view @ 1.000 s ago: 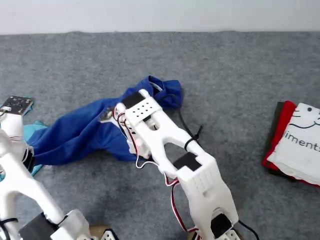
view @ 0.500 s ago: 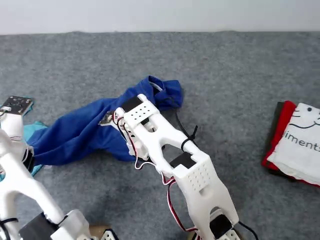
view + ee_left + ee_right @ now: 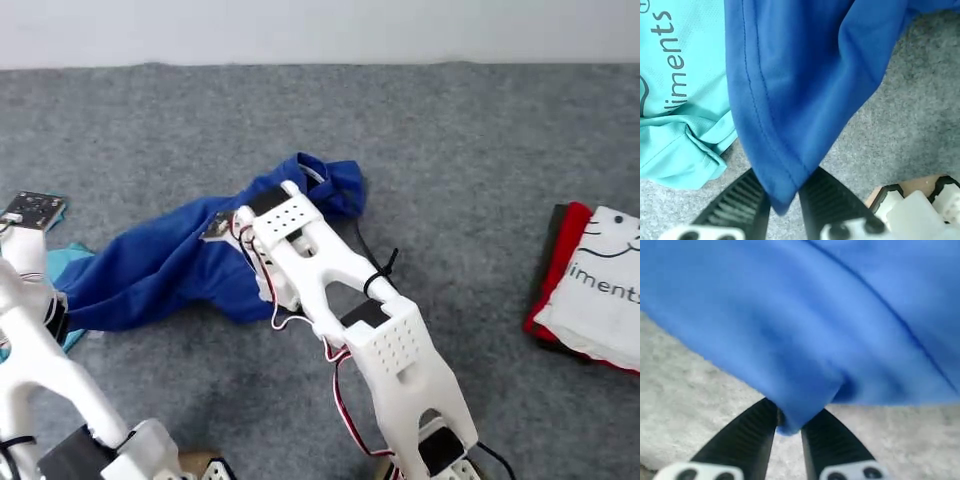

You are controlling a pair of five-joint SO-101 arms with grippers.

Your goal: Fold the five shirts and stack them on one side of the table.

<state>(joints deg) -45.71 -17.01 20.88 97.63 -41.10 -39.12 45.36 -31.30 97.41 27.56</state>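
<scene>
A blue shirt lies crumpled across the middle left of the grey table. My left gripper is shut on its hem at the table's left edge, beside a teal shirt. My right gripper is shut on a fold of the blue shirt near the middle, under the white arm. A sliver of the teal shirt peeks out at the left. Folded shirts, white on top of red and dark ones, are stacked at the right edge.
The grey carpeted table stretches open behind and to the right of the blue shirt. The left arm's base stands at the front left. A white wall runs along the far edge.
The right arm drew back slightly toward the front, then returned away from it, and its gripper shut on the blue fold. The left arm stayed still.
</scene>
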